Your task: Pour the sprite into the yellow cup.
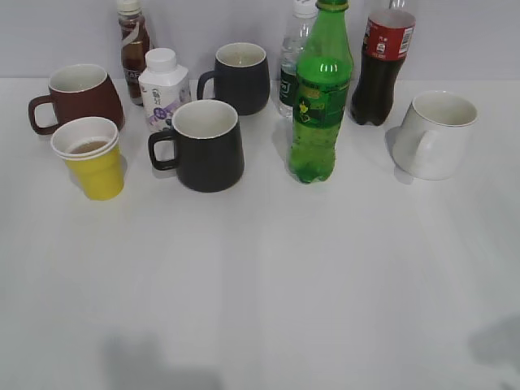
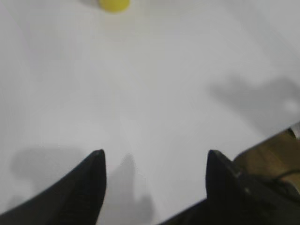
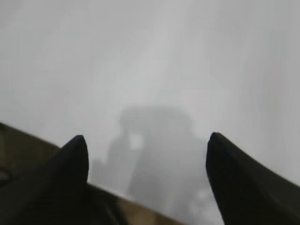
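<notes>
The sprite [image 1: 322,93], a tall green bottle with a green cap, stands upright at the middle right of the white table [image 1: 268,276]. The yellow cup [image 1: 91,158] stands at the left, with brownish liquid inside. Its base also shows at the top of the left wrist view [image 2: 114,4]. Neither gripper shows in the exterior view. My left gripper [image 2: 154,161] is open and empty over bare table, well short of the cup. My right gripper [image 3: 147,145] is open and empty over bare table near the front edge.
A black mug [image 1: 205,145] stands between cup and sprite. A brown-red mug [image 1: 79,96], a white milk bottle [image 1: 162,88], a dark mug [image 1: 239,77], a water bottle [image 1: 294,57], a cola bottle [image 1: 383,61] and a white mug [image 1: 435,134] stand behind.
</notes>
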Controlling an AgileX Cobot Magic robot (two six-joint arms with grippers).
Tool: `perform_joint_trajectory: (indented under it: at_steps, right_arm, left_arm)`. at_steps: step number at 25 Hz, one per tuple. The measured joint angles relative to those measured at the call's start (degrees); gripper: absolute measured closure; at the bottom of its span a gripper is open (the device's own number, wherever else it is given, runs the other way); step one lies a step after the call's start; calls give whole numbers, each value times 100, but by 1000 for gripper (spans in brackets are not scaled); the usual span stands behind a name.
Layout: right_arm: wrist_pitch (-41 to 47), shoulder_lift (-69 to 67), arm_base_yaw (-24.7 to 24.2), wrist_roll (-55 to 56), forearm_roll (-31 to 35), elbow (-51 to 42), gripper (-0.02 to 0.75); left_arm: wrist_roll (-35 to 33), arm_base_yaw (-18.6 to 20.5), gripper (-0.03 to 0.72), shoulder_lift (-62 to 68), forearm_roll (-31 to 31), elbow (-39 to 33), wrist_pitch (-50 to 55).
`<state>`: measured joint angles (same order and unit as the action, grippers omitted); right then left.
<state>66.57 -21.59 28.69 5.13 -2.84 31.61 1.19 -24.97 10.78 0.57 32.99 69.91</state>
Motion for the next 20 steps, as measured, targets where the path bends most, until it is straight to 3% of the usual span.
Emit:
perform_joint_trajectory:
  at_steps: [7, 20]
  right_arm:
    - [-323, 2121, 0, -255, -76, -167, 150]
    - [-643, 1835, 0, -386, -34, -300, 150]
  left_arm:
    - [-73, 0, 195, -729, 29, -297, -772]
    - [-86, -6, 197, -729, 49, -316, -842]
